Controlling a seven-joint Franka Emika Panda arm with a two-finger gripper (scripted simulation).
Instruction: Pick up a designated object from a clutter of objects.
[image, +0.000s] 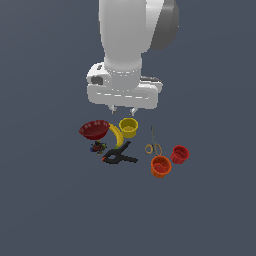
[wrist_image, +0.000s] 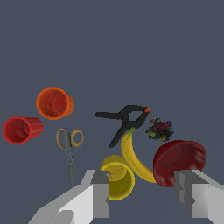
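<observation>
The jaws of the gripper (image: 123, 109) stand released, spread wide with nothing between them, above the clutter and clear of every item. The yellow cup (image: 128, 127) is the landmark: it stands upright on the bench (image: 55, 200), mouth up, just below the fingertips (wrist_image: 99, 194) in the exterior view. In the wrist view one finger covers part of the cup's rim.

Positions relative to the yellow cup, exterior view:
- Banana (image: 117, 135): just beside it on the exterior view's left; whether they touch cannot be told.
- Dark red bowl (image: 94, 129): beyond the banana, further left.
- Multicoloured toy (image: 98, 147): nearer the camera and left, next to the bowl.
- Black clamp (image: 119, 155): nearer the camera, its middle meeting the banana's end.
- Scissors (image: 153, 143): near, on the right.
- Orange cup (image: 161, 166) and red cup (image: 180, 154): well apart on the right, both upright.
</observation>
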